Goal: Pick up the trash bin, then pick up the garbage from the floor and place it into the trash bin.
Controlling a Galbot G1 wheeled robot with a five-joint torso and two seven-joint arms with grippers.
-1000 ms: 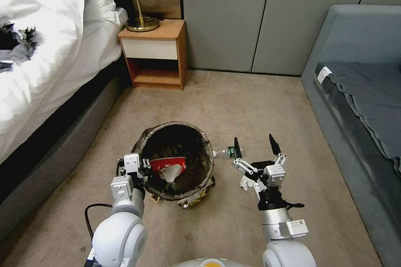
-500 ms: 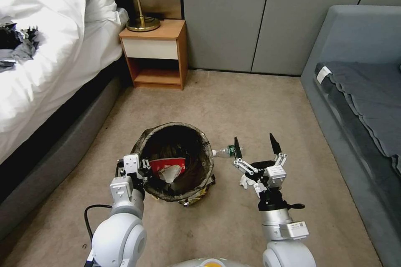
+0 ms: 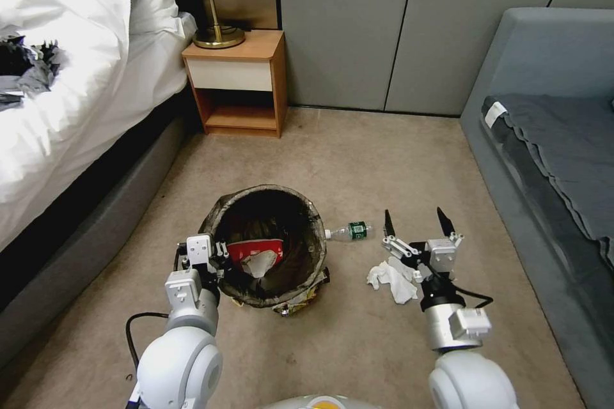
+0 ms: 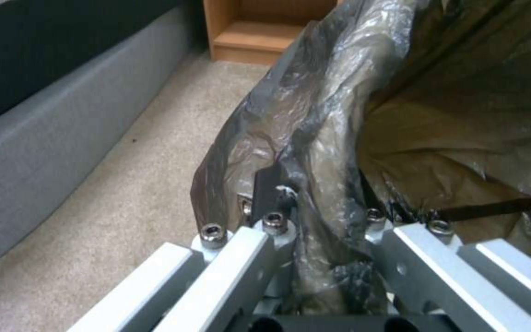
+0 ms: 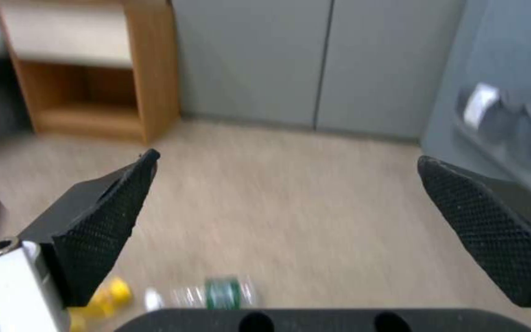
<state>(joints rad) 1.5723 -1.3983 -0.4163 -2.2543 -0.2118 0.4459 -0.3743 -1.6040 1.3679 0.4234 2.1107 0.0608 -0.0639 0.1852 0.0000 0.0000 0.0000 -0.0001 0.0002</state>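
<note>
Two grippers are at work low over the beige carpet [image 3: 358,345]. Nearest, the left gripper [image 3: 217,254] is clamped on the left rim of the one trash bin [image 3: 265,246]; in the left wrist view its metal fingers [image 4: 265,230] pinch the crinkled brown-black liner [image 4: 315,138] folded over the edge. The bin is held up off the floor, tilted with its mouth facing up toward the head camera, and inside it lie one red-and-white snack packet [image 3: 256,249] and a pale crumpled scrap [image 3: 259,263]. A yellow wrapper [image 3: 295,307] pokes out from under the bin's near side. To the right, one crumpled white tissue [image 3: 391,278] lies on the carpet, just beside and partly under the right gripper [image 3: 416,225], whose two black-tipped fingers [image 5: 103,230] stand wide apart and hold nothing. Slightly farther, one clear plastic bottle with a green label [image 3: 348,231] lies on its side between the bin and the right gripper, touching neither finger; the right wrist view shows it low between the spread fingers [image 5: 216,293]. Beyond stand one wooden nightstand [image 3: 236,83] with a brass lamp base [image 3: 219,36], a white-sheeted bed [image 3: 77,77] on the left, and a grey sofa [image 3: 550,128] on the right.
</note>
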